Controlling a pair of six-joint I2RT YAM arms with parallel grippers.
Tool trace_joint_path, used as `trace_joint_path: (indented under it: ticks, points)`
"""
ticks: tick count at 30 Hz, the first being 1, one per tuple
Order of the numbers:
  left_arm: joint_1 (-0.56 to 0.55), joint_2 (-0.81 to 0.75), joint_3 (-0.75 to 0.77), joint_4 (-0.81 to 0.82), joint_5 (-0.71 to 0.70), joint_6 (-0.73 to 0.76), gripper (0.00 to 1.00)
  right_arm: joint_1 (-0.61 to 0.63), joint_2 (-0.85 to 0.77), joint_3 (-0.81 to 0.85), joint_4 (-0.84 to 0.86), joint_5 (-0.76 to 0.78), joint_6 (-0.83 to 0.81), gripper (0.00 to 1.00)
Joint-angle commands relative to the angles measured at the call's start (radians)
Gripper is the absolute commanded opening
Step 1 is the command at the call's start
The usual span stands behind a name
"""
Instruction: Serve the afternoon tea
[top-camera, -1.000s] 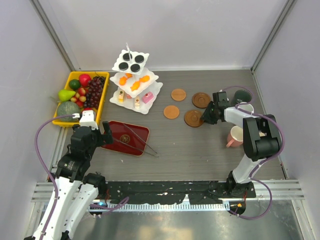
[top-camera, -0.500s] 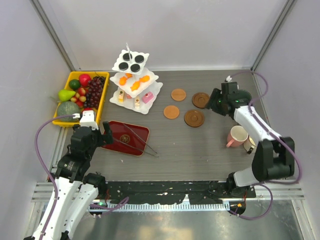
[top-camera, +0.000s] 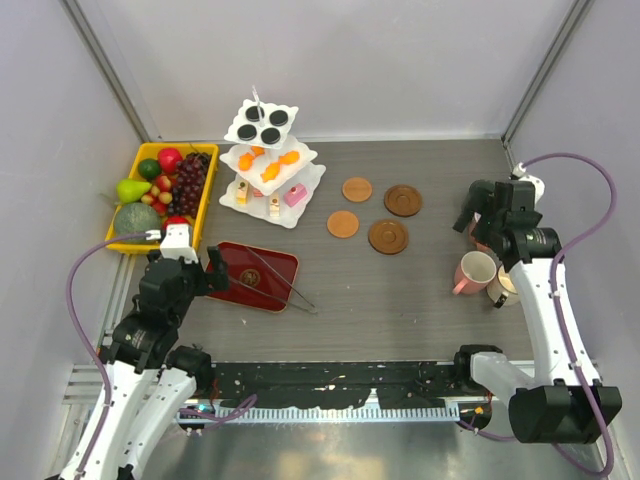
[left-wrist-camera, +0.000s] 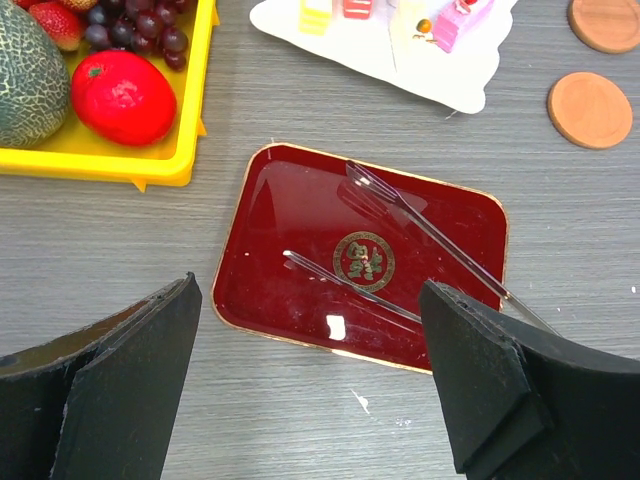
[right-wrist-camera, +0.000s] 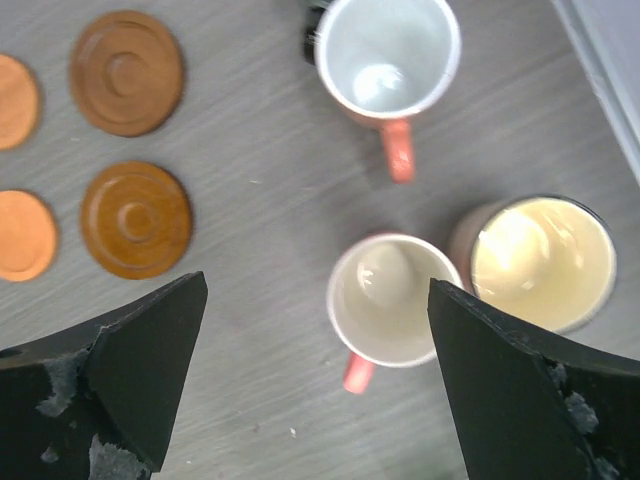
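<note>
**Both pincers spread, nothing held**

My left pincer hangs wide open over the red tray at the near left, and there is nothing between its fingers. The tongs lie slantwise in that tray (one tip runs past its right rim over the table). Just beyond it on the left is the yellow tray of fruit.

The stand is upright at the far left of the table, just right of the yellow tray. It carries black pastries on top, orange pastries on the middle tier and pink and cream pastries on the bottom tier.

Right of the stand, four coasters lie flat and apart from one another. Two are dark and two are lighter, with the dark pair nearer the mugs.

My right pincer is spread wide too, pointing down over the mugs on the right and gripping nothing. The pink mug stands upright below it with its handle turned toward the near side. The beige mug is just to its right (their rims are so close that I cannot tell whether they touch). The far mug stands beyond them, upright and empty, with its pinkish handle pointing near. A dark green mug just shows at its far-left rim. All four mugs stand on the bare table, and none is on a coaster.
</note>
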Motion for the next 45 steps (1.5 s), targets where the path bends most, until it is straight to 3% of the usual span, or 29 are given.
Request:
trace_joint_path:
  ticks: [1,5,12,18,26,30,32,37,45]
  points:
    - [-0.02,-0.018,0.003,0.041,-0.001,0.012,0.99,-0.048,-0.038,-0.023,-0.12,0.108,-0.002,0.99]
    - [-0.034,-0.024,0.0,0.04,-0.009,0.012,0.98,-0.091,-0.032,-0.069,-0.168,0.1,0.042,0.99]
    - [-0.052,-0.027,0.0,0.04,-0.012,0.013,0.99,-0.126,-0.055,-0.207,-0.082,0.014,0.076,0.83]
    - [-0.054,-0.03,0.0,0.04,-0.017,0.013,0.98,-0.128,-0.019,-0.248,-0.048,0.05,0.092,0.78]
    - [-0.054,-0.029,0.0,0.038,-0.017,0.015,0.98,-0.151,0.008,-0.311,0.037,0.043,0.122,0.64]
    - [-0.054,-0.027,-0.002,0.038,-0.02,0.015,0.98,-0.154,0.039,-0.316,0.059,0.017,0.131,0.46]
    - [-0.054,-0.025,0.0,0.04,-0.02,0.015,0.98,-0.152,0.039,-0.313,0.056,0.003,0.128,0.29]
    - [-0.055,-0.016,0.001,0.04,-0.018,0.016,0.99,-0.152,-0.028,-0.276,0.018,-0.016,0.096,0.07]
    - [-0.052,0.001,-0.002,0.041,-0.024,0.019,0.98,-0.077,-0.027,-0.107,-0.015,-0.065,0.003,0.05]
